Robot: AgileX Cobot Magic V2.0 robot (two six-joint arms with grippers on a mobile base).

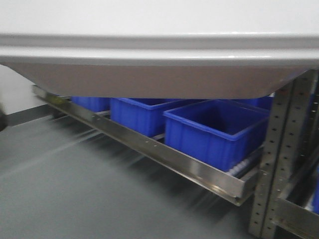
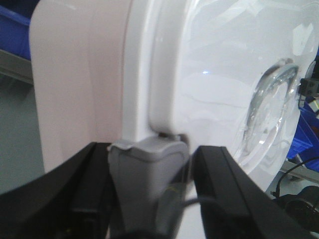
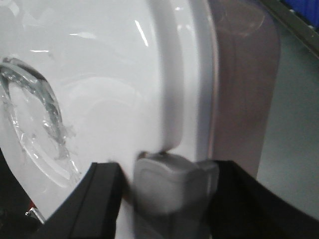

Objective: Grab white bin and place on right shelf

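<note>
The white bin (image 1: 159, 50) fills the top of the front view, held in the air, its pinkish-white wall under a glossy white lid rim. My left gripper (image 2: 152, 154) is shut on the bin's grey latch (image 2: 149, 169) at one end of the white bin (image 2: 199, 74). At the other end of the white bin (image 3: 99, 74), my right gripper (image 3: 167, 172) is shut on the matching grey latch (image 3: 169, 191). Below and behind the bin runs the shiny steel front rail of the right shelf (image 1: 174, 159), bolted to a perforated upright (image 1: 279, 149).
Several blue open bins (image 1: 214, 129) sit in a row on the steel tier. A second steel rail (image 1: 294, 209) shows low at the right edge. Grey floor (image 1: 75, 189) spreads in front of the rack. A clear taped patch (image 2: 274, 104) marks the lid.
</note>
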